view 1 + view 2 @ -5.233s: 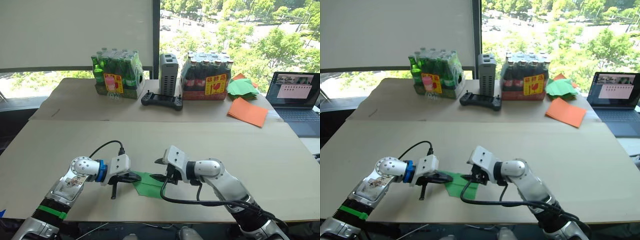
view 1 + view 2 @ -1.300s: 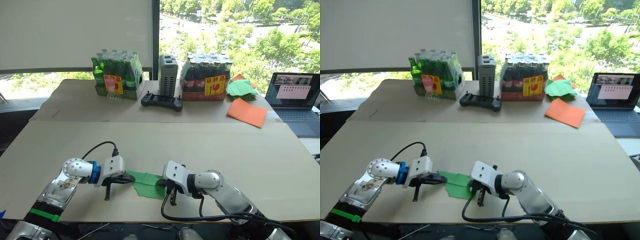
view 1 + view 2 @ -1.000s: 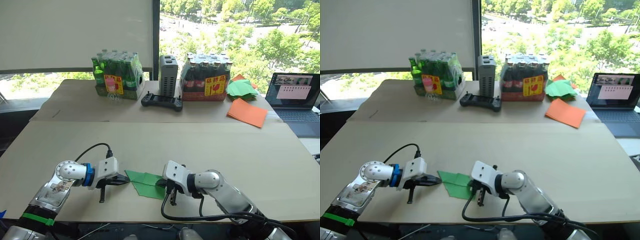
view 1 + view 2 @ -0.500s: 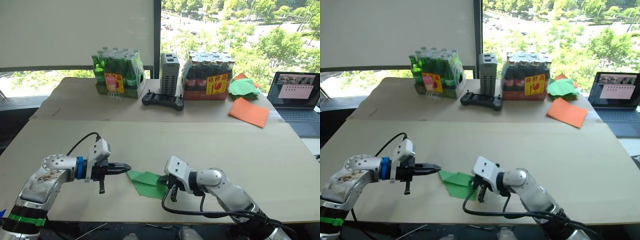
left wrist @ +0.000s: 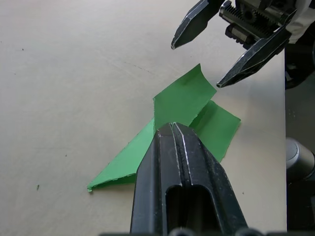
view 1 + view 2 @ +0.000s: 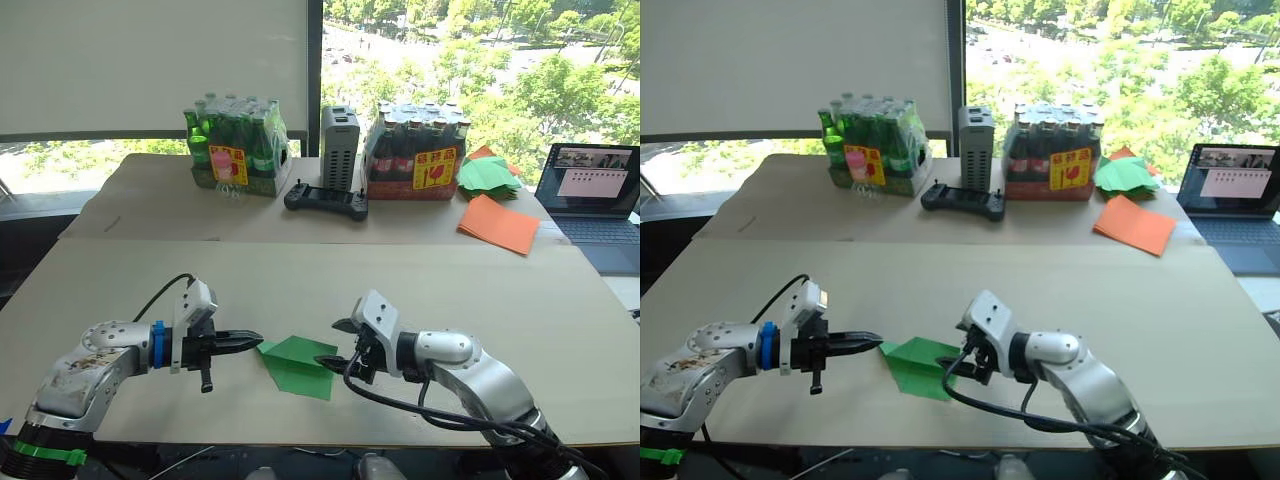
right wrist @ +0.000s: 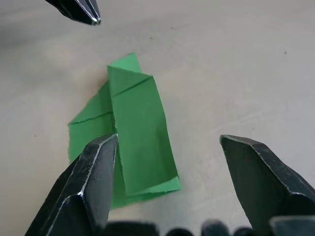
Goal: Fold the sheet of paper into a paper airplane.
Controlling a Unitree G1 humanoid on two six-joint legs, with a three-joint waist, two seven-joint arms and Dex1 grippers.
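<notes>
Left gripper: pinched fully together, nothing between the fingers, tips poised just short of the pointed end of the sheet of paper. Right gripper: spread wide, holding nothing, poised at the opposite blunt end of the sheet, one finger above the raised flap and one beside it. Lay flat on the near table between the two grippers, already folded to a narrow wedge with one flap standing partly up. Judged mid-fold: nose creases made, wing fold apparently still to come. Next move likely called for gripping the sheet with both grippers and lifting it off the table, held up between them; thin paper, so liable to slide or spring back if not held.

Beyond the grippers, on the far table: pack of green bottles and pack of dark bottles, each with a red-and-yellow label, print too small to read; black controller; grey box; orange sheets; heap of green folded papers; open laptop, screen text unreadable.
</notes>
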